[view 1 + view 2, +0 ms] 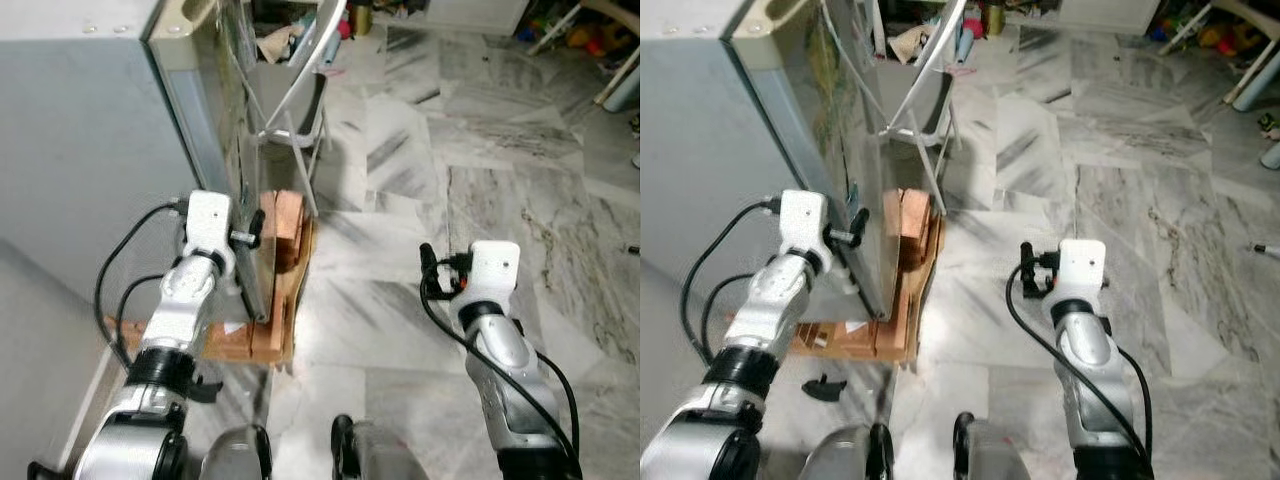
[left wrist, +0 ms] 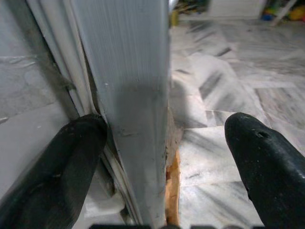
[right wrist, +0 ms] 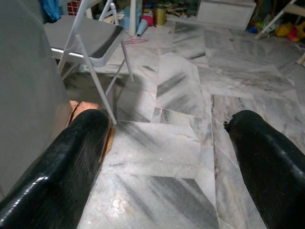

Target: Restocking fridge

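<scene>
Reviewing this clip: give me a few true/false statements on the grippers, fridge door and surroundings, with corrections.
1. The left gripper has its fingers either side of the fridge door edge. True.
2. The right gripper holds a bottle. False: it is open and empty over the floor.
3. A folding chair stands beyond the fridge. True.
4. The fridge stands on carpet. False: wooden blocks lie at its base on marble floor.
5. The left gripper is shut. False: its fingers are spread apart.

Left hand [image 2: 162, 157] and right hand [image 3: 167, 157] spread wide
</scene>
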